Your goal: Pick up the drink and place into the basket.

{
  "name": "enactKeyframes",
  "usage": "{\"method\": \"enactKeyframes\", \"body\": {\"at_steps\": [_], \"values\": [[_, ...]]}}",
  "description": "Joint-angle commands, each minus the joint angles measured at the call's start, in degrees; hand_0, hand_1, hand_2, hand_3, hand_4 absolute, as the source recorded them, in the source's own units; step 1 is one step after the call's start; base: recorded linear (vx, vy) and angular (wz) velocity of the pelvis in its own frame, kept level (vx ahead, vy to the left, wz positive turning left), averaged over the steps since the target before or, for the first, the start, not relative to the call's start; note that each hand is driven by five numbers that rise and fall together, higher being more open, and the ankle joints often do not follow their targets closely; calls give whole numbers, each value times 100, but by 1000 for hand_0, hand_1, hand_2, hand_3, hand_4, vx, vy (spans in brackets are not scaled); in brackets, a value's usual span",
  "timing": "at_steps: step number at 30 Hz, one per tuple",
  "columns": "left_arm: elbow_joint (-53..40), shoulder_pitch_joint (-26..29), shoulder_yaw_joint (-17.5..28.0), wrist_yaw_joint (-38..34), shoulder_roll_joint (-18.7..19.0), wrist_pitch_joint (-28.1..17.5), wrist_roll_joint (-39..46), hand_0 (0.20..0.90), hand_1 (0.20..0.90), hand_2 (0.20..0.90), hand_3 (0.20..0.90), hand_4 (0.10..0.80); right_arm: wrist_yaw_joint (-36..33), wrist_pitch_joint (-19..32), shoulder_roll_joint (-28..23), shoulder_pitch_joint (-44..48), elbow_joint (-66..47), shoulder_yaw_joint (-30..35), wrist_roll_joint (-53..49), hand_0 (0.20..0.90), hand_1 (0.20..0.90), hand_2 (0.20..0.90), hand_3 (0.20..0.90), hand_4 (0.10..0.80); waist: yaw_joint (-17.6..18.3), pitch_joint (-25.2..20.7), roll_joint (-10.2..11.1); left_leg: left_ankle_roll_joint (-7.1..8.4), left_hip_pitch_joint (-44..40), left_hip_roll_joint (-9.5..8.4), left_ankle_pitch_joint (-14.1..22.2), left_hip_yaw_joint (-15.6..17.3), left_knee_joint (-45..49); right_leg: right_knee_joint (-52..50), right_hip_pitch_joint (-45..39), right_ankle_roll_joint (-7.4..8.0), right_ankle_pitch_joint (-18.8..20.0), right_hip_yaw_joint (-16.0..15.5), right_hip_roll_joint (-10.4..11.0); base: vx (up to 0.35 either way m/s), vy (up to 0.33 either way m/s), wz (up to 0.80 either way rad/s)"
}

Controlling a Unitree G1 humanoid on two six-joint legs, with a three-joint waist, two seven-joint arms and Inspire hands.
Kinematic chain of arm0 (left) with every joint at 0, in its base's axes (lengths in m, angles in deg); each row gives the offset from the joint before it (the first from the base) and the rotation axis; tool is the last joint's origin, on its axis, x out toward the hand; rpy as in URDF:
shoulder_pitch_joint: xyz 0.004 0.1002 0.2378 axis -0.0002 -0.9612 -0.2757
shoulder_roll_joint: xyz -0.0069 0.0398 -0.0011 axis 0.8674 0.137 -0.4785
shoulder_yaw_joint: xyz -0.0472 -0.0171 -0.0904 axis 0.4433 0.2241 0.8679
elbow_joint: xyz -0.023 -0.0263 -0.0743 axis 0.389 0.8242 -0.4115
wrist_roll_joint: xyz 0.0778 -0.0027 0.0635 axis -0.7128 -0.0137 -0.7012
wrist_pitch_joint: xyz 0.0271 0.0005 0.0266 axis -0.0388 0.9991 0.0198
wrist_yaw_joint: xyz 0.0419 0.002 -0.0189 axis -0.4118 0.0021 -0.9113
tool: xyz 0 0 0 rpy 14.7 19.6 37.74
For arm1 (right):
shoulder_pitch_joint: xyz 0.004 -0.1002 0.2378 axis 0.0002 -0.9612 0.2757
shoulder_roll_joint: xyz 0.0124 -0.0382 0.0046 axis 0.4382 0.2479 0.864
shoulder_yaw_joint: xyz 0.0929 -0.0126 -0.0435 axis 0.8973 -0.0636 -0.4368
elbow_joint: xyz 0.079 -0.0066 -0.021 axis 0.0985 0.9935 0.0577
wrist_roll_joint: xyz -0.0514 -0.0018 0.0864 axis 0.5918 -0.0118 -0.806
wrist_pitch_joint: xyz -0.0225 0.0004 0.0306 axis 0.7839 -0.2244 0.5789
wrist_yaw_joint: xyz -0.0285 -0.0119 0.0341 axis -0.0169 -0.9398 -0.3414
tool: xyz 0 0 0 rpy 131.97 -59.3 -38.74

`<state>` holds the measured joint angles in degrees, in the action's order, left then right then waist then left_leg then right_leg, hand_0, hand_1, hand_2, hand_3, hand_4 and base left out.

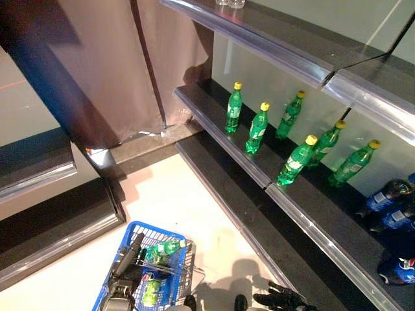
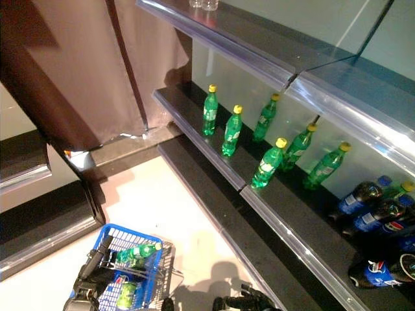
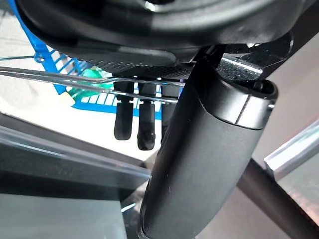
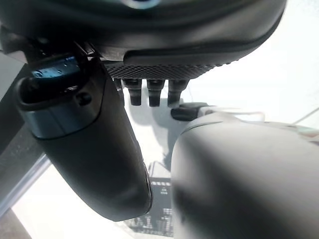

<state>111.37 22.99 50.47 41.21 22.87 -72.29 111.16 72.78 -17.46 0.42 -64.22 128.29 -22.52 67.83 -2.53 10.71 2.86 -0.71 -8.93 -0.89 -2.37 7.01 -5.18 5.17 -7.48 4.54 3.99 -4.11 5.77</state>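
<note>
Green bottles [image 1: 259, 129] with yellow caps stand in a row on the middle shelf [image 1: 220, 139]. My left hand [image 1: 126, 262] is shut on the thin wire handles [image 3: 60, 78] of the blue basket [image 1: 139, 227], which hangs low at the left. A green bottle [image 1: 163, 248] and another drink [image 1: 151, 291] lie in the basket. My right hand [image 1: 280, 299] is low at the front, below the shelves, open and empty, far from the bottles. It also shows in the right wrist view [image 4: 89, 149], with nothing in it.
Dark bottles with blue labels [image 1: 391, 196] stand at the right end of the shelf. A lower shelf ledge [image 1: 272, 253] juts out beside my right hand. An upper shelf [image 1: 272, 45] overhangs the bottles. A brown curtain [image 1: 104, 65] hangs at the back left.
</note>
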Motion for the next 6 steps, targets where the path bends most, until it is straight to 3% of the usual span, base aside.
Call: {"method": "enactKeyframes", "body": {"at_steps": [1,6], "values": [[-834,872,198,1544,-35,-588,743,300,300,300,200,100,-50,56,-476,96,457,-47,71,900,900,900,900,800,-41,-961,-317,115,-79,-183,691,-169,306,-17,-2,-50,-224,-168,-320,0,0,0],[-848,885,221,1485,-39,-577,788,300,300,300,200,100,-48,100,-466,96,469,-49,100,900,900,900,900,800,-28,-982,-339,105,-77,-185,698,-175,304,-17,-4,-72,-237,-147,-332,0,0,0]]}}
